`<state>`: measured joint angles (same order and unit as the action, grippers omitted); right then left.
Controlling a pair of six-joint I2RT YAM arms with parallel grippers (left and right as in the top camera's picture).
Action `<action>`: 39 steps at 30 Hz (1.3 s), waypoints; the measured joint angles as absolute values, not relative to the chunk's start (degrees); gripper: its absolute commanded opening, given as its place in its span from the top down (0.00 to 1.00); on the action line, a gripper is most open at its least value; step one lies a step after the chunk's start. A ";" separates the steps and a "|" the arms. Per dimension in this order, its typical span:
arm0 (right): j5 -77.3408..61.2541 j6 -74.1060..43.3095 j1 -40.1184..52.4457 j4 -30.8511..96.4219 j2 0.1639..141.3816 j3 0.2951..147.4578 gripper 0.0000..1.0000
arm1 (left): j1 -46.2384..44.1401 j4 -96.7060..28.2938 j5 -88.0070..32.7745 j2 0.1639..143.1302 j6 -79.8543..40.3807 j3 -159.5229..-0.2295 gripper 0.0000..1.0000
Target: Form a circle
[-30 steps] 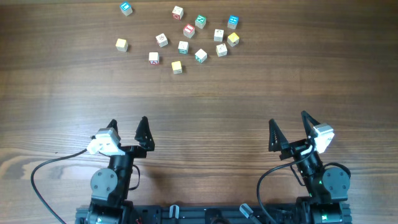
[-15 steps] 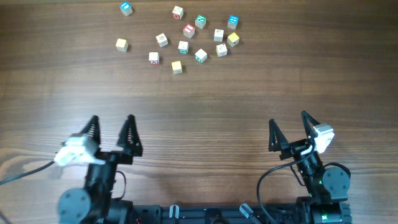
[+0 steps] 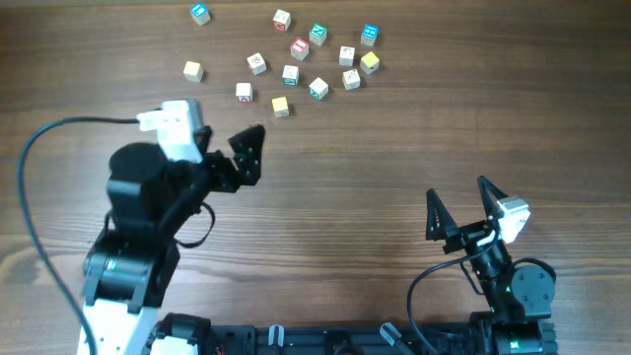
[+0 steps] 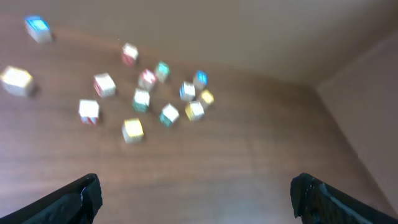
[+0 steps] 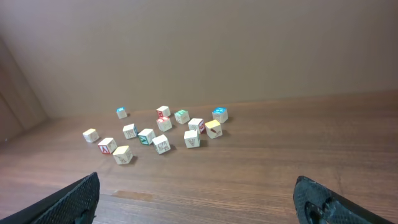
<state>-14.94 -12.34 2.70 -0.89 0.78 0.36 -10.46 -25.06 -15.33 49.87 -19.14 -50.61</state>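
Overhead, no ring exists yet: the cubes [image 3: 290, 74] lie loosely scattered at the far side of the desk [image 3: 394, 128], the left end effector [image 3: 235, 158] spread and empty near the yellow cube [image 3: 280, 106], the right end effector [image 3: 456, 202] spread and empty well back, so I judge it best to bring one outlying cube at a time toward a common centre without knocking neighbours. The left wrist view is blurred, leaving cube markings unreadable and its fingers cut off at the bottom corners. The right wrist view is sharp but distant: some cubes overlap, and its fingers are likewise cropped.
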 measured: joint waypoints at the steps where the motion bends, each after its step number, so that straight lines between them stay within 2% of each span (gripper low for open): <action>1: -14.94 -12.34 2.70 -0.89 0.78 0.36 0.00 | -10.46 -25.80 -16.32 50.83 -19.14 -50.63 0.00; 10: -14.94 -12.34 2.70 -0.89 0.78 0.34 0.00 | -10.46 -30.50 -18.98 54.41 -19.14 -50.65 0.01; 11: -14.94 -12.34 2.70 -0.89 0.78 0.36 0.00 | -10.46 -30.55 -19.00 54.43 -19.14 -50.65 0.20; 12: -14.94 -12.34 2.70 -0.89 0.78 0.36 0.00 | -10.46 -30.55 -19.00 54.43 -19.14 -50.65 0.65; 13: -14.94 -12.34 2.70 -0.89 0.78 0.36 0.00 | -10.46 -30.48 -19.05 54.43 -19.31 -50.65 0.96; 19: -14.94 -12.34 2.70 -0.89 0.78 0.36 0.00 | -10.48 -28.29 -17.17 54.43 -22.28 -50.65 0.96; 22: -14.94 -12.34 2.70 -0.86 0.78 0.34 0.00 | -10.46 -32.82 -14.79 56.34 -24.84 -54.22 0.96; 25: -14.94 -12.34 2.70 -0.91 0.80 0.36 0.00 | -10.48 -42.78 -13.87 64.25 -24.40 -67.79 0.96; 30: -14.94 -12.34 2.70 -0.86 0.75 0.36 0.00 | -10.50 -62.54 -13.08 84.88 -21.02 -101.38 0.96; 34: -14.94 -12.34 2.70 -0.86 0.73 0.36 0.00 | -10.50 -65.54 -12.40 101.01 -18.50 -120.40 0.96; 39: -14.94 -12.34 2.70 -0.89 0.73 0.36 0.00 | -10.50 -61.47 -9.15 110.85 -17.87 -122.43 0.96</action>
<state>-14.94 -12.34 2.70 -0.89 0.73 0.36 -10.50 -61.47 -9.15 110.85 -17.87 -122.43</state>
